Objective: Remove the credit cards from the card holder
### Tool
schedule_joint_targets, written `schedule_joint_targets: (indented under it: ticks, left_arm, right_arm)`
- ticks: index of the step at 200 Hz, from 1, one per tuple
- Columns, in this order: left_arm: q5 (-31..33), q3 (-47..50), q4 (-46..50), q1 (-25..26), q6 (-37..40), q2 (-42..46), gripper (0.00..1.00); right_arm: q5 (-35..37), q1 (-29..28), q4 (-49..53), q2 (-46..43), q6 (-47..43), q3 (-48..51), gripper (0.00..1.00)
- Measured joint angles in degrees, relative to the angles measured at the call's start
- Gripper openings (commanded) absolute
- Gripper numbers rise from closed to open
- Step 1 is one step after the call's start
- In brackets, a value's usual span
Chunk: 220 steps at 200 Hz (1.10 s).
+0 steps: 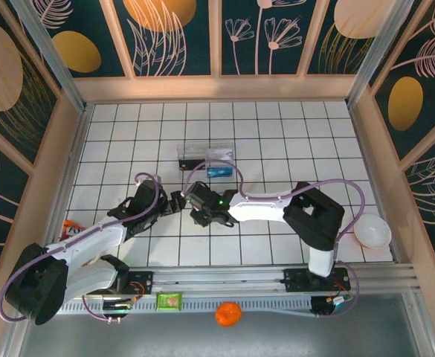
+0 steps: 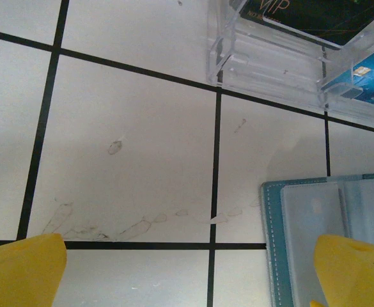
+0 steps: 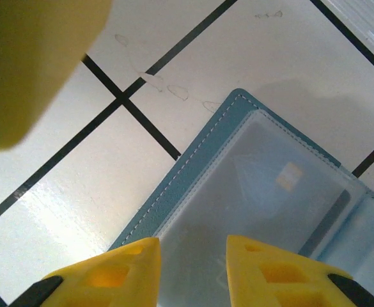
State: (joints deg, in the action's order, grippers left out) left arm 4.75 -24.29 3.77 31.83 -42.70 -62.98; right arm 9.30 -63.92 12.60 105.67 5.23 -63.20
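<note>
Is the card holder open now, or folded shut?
Open. The card holder lies spread flat on the tiles, clear inner sleeves facing up; a card with a gold chip shows inside one sleeve.

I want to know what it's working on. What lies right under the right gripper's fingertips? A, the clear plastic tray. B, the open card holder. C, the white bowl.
B: in the right wrist view the right gripper hangs over the card holder, which lies open, and a credit card shows through its clear sleeve.
</note>
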Motion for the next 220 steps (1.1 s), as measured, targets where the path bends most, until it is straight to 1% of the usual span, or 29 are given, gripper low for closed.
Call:
schedule_joint_targets:
  ticks: [16,40,57,68,83,101,120,150,165,189,204,220]
  left_arm:
    - [0.3,0.1,0.3,0.0,0.0,0.0,0.99]
    - [0.3,0.3,0.8,-0.1,0.0,0.0,0.99]
    - [0.2,0.4,0.8,-0.2,0.0,0.0,0.98]
    - [0.0,0.5,0.7,-0.1,0.0,0.1,0.98]
    - [-1.3,0.8,0.1,-0.2,0.0,0.0,0.94]
    - [-3.4,1.2,-1.3,-0.2,0.1,-0.1,0.83]
    - [-6.4,1.2,-4.0,-0.2,0.2,-1.3,0.72]
    - [-11.3,1.2,-8.5,0.0,-0.4,-4.8,0.48]
    - [-13.3,1.2,-10.4,0.0,-0.6,-6.3,0.38]
    - [-15.8,1.2,-14.2,0.7,-2.1,-9.0,0.25]
    - [-16.9,1.2,-16.0,1.8,-2.5,-11.1,0.2]
    - [-17.8,1.2,-17.6,3.0,-3.0,-13.6,0.11]
  right_arm:
    - [0.3,0.0,0.1,0.7,0.1,0.0,0.31]
    - [1.0,-0.3,-0.2,1.8,0.7,0.0,0.25]
    - [1.3,-0.4,-0.3,1.8,1.3,0.0,0.17]
    - [1.4,-0.5,-0.3,1.9,1.4,0.0,0.08]
    - [1.6,-0.5,-0.7,1.8,2.0,0.2,0.0]
    - [1.4,-0.3,-1.8,1.4,2.7,0.9,0.0]
    - [-0.4,0.3,-3.9,0.7,3.3,2.1,0.0]
    - [-5.4,2.7,-7.8,-1.2,6.8,5.2,0.0]
    - [-7.5,3.8,-9.2,-2.5,8.8,6.8,0.0]
    - [-9.5,4.7,-11.2,-3.7,11.9,8.2,0.0]
    - [-10.4,4.7,-12.6,-3.9,13.5,9.0,0.0]
    - [-11.0,4.7,-13.4,-4.0,14.7,9.6,0.0]
